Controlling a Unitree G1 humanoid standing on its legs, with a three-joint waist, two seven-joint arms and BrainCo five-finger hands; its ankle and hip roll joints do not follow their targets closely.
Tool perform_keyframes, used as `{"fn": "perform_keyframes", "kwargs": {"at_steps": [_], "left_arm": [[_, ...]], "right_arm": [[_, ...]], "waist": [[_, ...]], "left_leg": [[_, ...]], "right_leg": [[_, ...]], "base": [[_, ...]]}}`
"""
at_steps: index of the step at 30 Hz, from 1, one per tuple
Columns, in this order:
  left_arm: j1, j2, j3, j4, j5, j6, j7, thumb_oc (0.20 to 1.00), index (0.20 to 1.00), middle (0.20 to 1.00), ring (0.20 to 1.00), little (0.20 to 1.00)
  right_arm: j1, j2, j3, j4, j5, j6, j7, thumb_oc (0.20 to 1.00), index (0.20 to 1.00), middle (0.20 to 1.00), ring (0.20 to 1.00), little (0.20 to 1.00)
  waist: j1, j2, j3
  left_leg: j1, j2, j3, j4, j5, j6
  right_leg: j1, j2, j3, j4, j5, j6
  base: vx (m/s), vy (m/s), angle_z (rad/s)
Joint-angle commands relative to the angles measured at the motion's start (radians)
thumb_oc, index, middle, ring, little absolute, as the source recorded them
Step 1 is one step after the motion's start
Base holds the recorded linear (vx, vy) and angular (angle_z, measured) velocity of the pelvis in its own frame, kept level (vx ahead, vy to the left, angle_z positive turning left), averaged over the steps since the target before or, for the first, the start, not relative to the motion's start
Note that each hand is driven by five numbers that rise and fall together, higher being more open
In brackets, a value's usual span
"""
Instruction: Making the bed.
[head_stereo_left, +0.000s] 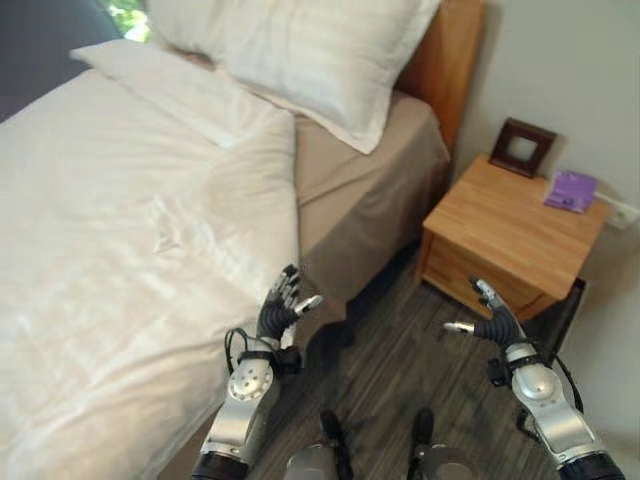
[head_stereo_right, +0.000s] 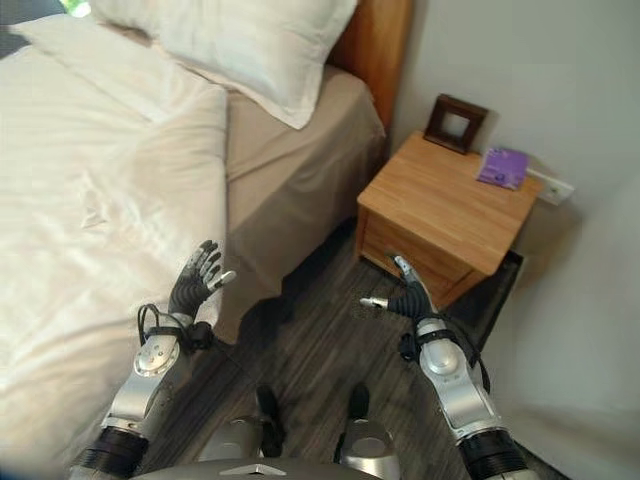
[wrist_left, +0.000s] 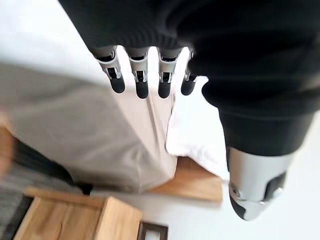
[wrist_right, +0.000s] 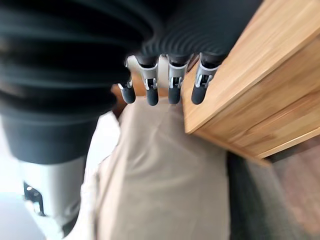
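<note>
Wooden nightstand (head_stereo_left: 515, 232) stands to my right against the wall, just beside the bed, with a small dark picture frame (head_stereo_left: 521, 146) at its back edge and a purple packet (head_stereo_left: 570, 190) near its far corner. A strip of dark plank floor (head_stereo_left: 390, 370) runs between the nightstand and the bed. My left hand (head_stereo_left: 280, 310) hovers at the bed's near edge, fingers straight and spread, gripping nothing. My right hand (head_stereo_left: 490, 318) hangs over the floor in front of the nightstand, fingers also loose and apart, empty. The bed sits to my left, its wooden headboard (head_stereo_left: 448, 55) against the wall. A white duvet (head_stereo_left: 120, 250) covers most of the mattress, rumpled and creased, with its upper corner folded back unevenly. Beyond that fold the beige sheet (head_stereo_left: 360, 190) lies bare along the side nearest the nightstand and drapes down to the floor. Two white pillows (head_stereo_left: 300, 50) lie at the head, the larger one overlapping the flatter one.
</note>
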Motion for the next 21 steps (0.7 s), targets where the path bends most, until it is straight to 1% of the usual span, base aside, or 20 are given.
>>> {"fn": "perform_keyframes", "kwargs": {"at_steps": [1,2,3,4,5,6,7,8,9,10,11,12,13,14,15,17,18,19,20,21], "left_arm": [[0.010,0.069,0.062,-0.094,-0.004,-0.036,-0.004,1.000,1.000,1.000,1.000,1.000],[0.010,0.076,0.067,-0.099,-0.004,-0.037,0.004,1.000,1.000,1.000,1.000,1.000],[0.013,0.082,0.073,-0.098,-0.005,-0.037,0.012,1.000,1.000,1.000,1.000,1.000],[0.018,0.084,0.082,-0.096,-0.006,-0.039,0.019,1.000,1.000,1.000,1.000,1.000],[0.024,0.089,0.091,-0.098,-0.009,-0.044,0.024,1.000,1.000,1.000,1.000,1.000],[0.025,0.098,0.097,-0.100,-0.017,-0.049,0.031,1.000,1.000,1.000,1.000,1.000],[0.024,0.105,0.101,-0.099,-0.025,-0.053,0.034,1.000,1.000,1.000,1.000,1.000],[0.017,0.112,0.100,-0.098,-0.035,-0.059,0.041,1.000,1.000,1.000,1.000,1.000],[0.002,0.121,0.102,-0.091,-0.051,-0.066,0.050,1.000,1.000,1.000,1.000,1.000],[-0.005,0.127,0.103,-0.086,-0.068,-0.072,0.055,1.000,1.000,1.000,1.000,1.000],[-0.009,0.137,0.107,-0.080,-0.070,-0.080,0.060,1.000,1.000,1.000,1.000,1.000],[-0.002,0.146,0.119,-0.076,-0.078,-0.084,0.062,1.000,1.000,1.000,1.000,1.000],[0.010,0.147,0.134,-0.073,-0.086,-0.082,0.074,1.000,1.000,1.000,1.000,1.000],[0.018,0.143,0.145,-0.057,-0.098,-0.092,0.091,1.000,1.000,1.000,1.000,1.000],[0.034,0.133,0.155,-0.050,-0.112,-0.099,0.101,1.000,1.000,1.000,1.000,1.000],[0.059,0.105,0.174,-0.033,-0.153,-0.112,0.106,1.000,1.000,1.000,1.000,1.000],[0.058,0.098,0.182,-0.019,-0.174,-0.119,0.108,1.000,1.000,1.000,1.000,1.000],[0.047,0.094,0.187,-0.007,-0.187,-0.123,0.114,1.000,1.000,1.000,1.000,1.000],[0.029,0.088,0.174,0.013,-0.203,-0.121,0.109,1.000,1.000,1.000,1.000,1.000],[0.032,0.086,0.174,0.017,-0.206,-0.111,0.106,1.000,1.000,1.000,1.000,1.000]], "right_arm": [[-0.052,0.013,-0.017,-0.048,-0.024,-0.032,0.007,1.000,1.000,1.000,1.000,1.000],[-0.065,0.015,-0.013,-0.057,-0.034,-0.034,0.004,1.000,1.000,1.000,1.000,1.000],[-0.078,0.015,-0.013,-0.070,-0.054,-0.031,0.000,1.000,1.000,1.000,1.000,1.000],[-0.093,0.014,-0.011,-0.081,-0.069,-0.030,-0.010,1.000,1.000,1.000,1.000,1.000],[-0.117,0.014,-0.004,-0.087,-0.082,-0.032,-0.018,1.000,1.000,1.000,1.000,1.000],[-0.145,0.009,0.002,-0.095,-0.086,-0.028,-0.027,1.000,1.000,1.000,1.000,1.000],[-0.170,0.002,0.008,-0.098,-0.083,-0.025,-0.031,1.000,1.000,1.000,1.000,1.000],[-0.199,-0.013,0.014,-0.096,-0.082,-0.021,-0.039,1.000,1.000,1.000,1.000,1.000],[-0.237,-0.032,0.017,-0.093,-0.084,-0.018,-0.050,1.000,1.000,1.000,1.000,1.000],[-0.258,-0.045,0.018,-0.094,-0.085,-0.014,-0.057,1.000,1.000,1.000,1.000,1.000],[-0.292,-0.067,0.026,-0.091,-0.095,-0.011,-0.064,1.000,1.000,1.000,1.000,1.000],[-0.347,-0.064,0.048,-0.079,-0.098,-0.011,-0.067,1.000,1.000,1.000,1.000,1.000],[-0.404,-0.063,0.074,-0.072,-0.108,-0.002,-0.069,1.000,1.000,1.000,1.000,1.000],[-0.474,-0.066,0.111,-0.045,-0.106,-0.003,-0.076,1.000,1.000,1.000,1.000,1.000],[-0.542,-0.068,0.145,-0.017,-0.106,-0.001,-0.077,1.000,1.000,1.000,1.000,1.000],[-0.700,-0.065,0.225,0.037,-0.104,-0.003,-0.083,1.000,1.000,1.000,1.000,1.000],[-0.791,-0.085,0.263,0.061,-0.122,0.003,-0.083,1.000,1.000,1.000,1.000,1.000],[-0.839,-0.096,0.279,0.075,-0.130,0.002,-0.088,1.000,1.000,1.000,1.000,1.000],[-0.894,-0.122,0.304,0.129,-0.159,0.011,-0.102,1.000,1.000,1.000,1.000,1.000],[-0.913,-0.145,0.308,0.157,-0.176,0.019,-0.109,1.000,1.000,1.000,1.000,1.000]], "waist": [[0.014,-0.039,-0.033],[0.012,-0.039,-0.023],[0.012,-0.035,-0.019],[0.016,-0.032,-0.020],[0.026,-0.031,-0.025],[0.035,-0.034,-0.031],[0.038,-0.039,-0.032],[0.039,-0.045,-0.032],[0.039,-0.056,-0.032],[0.043,-0.062,-0.033],[0.060,-0.076,-0.043],[0.065,-0.089,-0.044],[0.083,-0.095,-0.058],[0.095,-0.098,-0.069],[0.110,-0.099,-0.076],[0.141,-0.088,-0.078],[0.162,-0.082,-0.073],[0.176,-0.078,-0.071],[0.185,-0.079,-0.059],[0.176,-0.080,-0.053]], "left_leg": [[0.128,0.016,-0.051,-0.068,-0.147,0.013],[0.141,0.013,-0.064,-0.095,-0.139,0.018],[0.140,0.021,-0.082,-0.110,-0.132,0.018],[0.149,0.026,-0.095,-0.118,-0.142,0.017],[0.148,0.034,-0.111,-0.119,-0.143,0.009],[0.144,0.037,-0.136,-0.119,-0.143,-0.002],[0.140,0.034,-0.168,-0.119,-0.140,-0.009],[0.143,0.032,-0.205,-0.119,-0.146,-0.017],[0.142,0.030,-0.249,-0.119,-0.152,-0.027],[0.146,0.031,-0.278,-0.119,-0.160,-0.033],[0.136,0.027,-0.297,-0.119,-0.159,-0.035],[0.138,0.026,-0.309,-0.119,-0.156,-0.042],[0.143,0.037,-0.310,-0.119,-0.158,-0.053],[0.146,0.052,-0.310,-0.119,-0.154,-0.061],[0.148,0.067,-0.313,-0.119,-0.149,-0.068],[0.145,0.097,-0.313,-0.111,-0.130,-0.086],[0.130,0.109,-0.324,-0.092,-0.103,-0.093],[0.104,0.119,-0.313,-0.071,-0.076,-0.098],[0.043,0.138,-0.200,-0.002,-0.029,-0.091],[0.024,0.147,-0.109,0.026,-0.028,-0.088]], "right_leg": [[-0.146,-0.058,0.083,0.298,-0.065,0.107],[-0.200,-0.073,0.109,0.390,-0.030,0.142],[-0.252,-0.065,0.151,0.458,-0.011,0.166],[-0.268,-0.065,0.179,0.479,-0.031,0.173],[-0.274,-0.061,0.201,0.448,-0.057,0.148],[-0.260,-0.057,0.219,0.375,-0.085,0.126],[-0.240,-0.052,0.252,0.288,-0.089,0.111],[-0.236,-0.047,0.323,0.189,-0.092,0.101],[-0.234,-0.044,0.409,0.115,-0.073,0.101],[-0.237,-0.038,0.472,0.106,-0.067,0.109],[-0.221,-0.049,0.491,0.076,-0.058,0.105],[-0.201,-0.066,0.470,0.055,-0.044,0.106],[-0.195,-0.075,0.450,0.045,-0.027,0.112],[-0.185,-0.071,0.436,0.035,-0.017,0.112],[-0.175,-0.060,0.433,0.028,-0.019,0.104],[-0.151,-0.042,0.402,0.002,-0.022,0.095],[-0.130,-0.031,0.381,-0.013,-0.031,0.084],[-0.115,-0.034,0.343,-0.024,-0.043,0.080],[-0.073,-0.053,0.248,-0.024,-0.077,0.061],[-0.052,-0.062,0.196,-0.024,-0.091,0.055]], "base": [[-0.01,0.095,0.42],[-0.03,0.082,0.50],[0.00,0.039,0.53],[0.05,-0.031,0.65],[0.13,-0.104,0.63],[0.17,-0.171,0.71],[0.26,-0.226,0.72],[0.29,-0.275,1.04],[0.33,-0.292,1.26],[0.26,-0.295,1.32],[0.25,-0.278,1.53],[0.22,-0.319,1.43],[0.23,-0.326,1.65],[0.24,-0.323,1.13],[0.23,-0.274,0.75],[0.20,-0.229,0.19],[0.11,-0.189,0.05],[0.04,-0.211,0.25],[-0.01,-0.213,0.36],[0.00,-0.216,0.99]]}}
